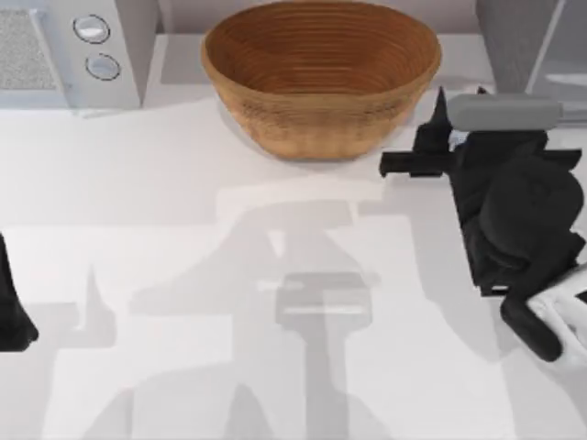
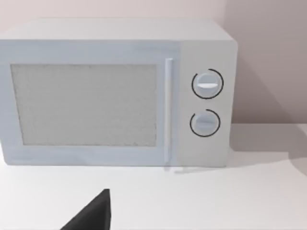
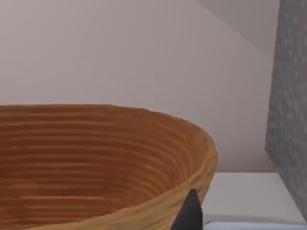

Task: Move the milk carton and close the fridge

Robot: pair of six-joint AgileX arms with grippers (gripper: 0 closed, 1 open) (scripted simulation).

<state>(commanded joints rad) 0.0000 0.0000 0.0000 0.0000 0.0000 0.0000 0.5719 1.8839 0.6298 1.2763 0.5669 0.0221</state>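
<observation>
Right gripper (image 1: 431, 151) beside wicker basket (image 1: 321, 73) rim; left table open.

Top view overhead; left wrist faces microwave (image 2: 115, 93); right wrist close on basket (image 3: 96, 163), shared with top.

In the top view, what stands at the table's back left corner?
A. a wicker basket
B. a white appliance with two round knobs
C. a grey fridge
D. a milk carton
B: the white appliance with two knobs is at the back left; the basket sits mid-back, and the fridge stands at the right.
</observation>
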